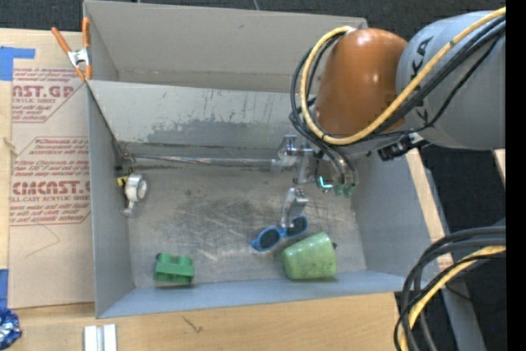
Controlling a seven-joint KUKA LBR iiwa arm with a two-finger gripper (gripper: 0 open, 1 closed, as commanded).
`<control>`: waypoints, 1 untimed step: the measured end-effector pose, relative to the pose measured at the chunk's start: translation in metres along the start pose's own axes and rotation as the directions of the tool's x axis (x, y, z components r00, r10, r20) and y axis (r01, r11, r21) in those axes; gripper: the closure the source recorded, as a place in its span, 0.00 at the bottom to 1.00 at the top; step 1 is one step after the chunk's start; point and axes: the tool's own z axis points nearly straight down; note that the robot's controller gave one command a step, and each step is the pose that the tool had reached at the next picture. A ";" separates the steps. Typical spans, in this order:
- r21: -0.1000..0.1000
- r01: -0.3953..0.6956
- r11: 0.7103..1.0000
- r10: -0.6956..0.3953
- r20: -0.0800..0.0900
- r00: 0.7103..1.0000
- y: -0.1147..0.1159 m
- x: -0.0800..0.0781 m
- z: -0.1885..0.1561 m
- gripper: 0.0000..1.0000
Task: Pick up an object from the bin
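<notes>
Green block [173, 268]: on the bin [105, 201] floor, close to the near wall and toward the near-left corner, clear of both walls, with bare floor on every side

Pale lump [310, 257]: light green, rounded, at the near wall toward the right; little room between it and that wall

Blue piece [267, 239]: small, flat, blue-rimmed with dark lenses, just left of the pale lump and a little farther in; whether the two touch cannot be told; open floor to its left and behind it

Gripper [292, 218]: hangs steeply down from the arm's orange cover [362, 82], its tip right at the blue piece's right-hand end; whether it is open or closed on anything cannot be told; the right wall is near, the far wall well apart

White roll [134, 189]: by the left wall, about halfway back, well apart from everything else

Floor: the centre and left-centre are bare scuffed metal, the widest open room in the bin

Cables [306, 86]: yellow and black, looped round the orange cover above the right half of the bin
</notes>
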 end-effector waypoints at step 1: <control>0.000 -0.086 0.996 0.086 0.011 0.996 -0.062 0.023 0.098 0.00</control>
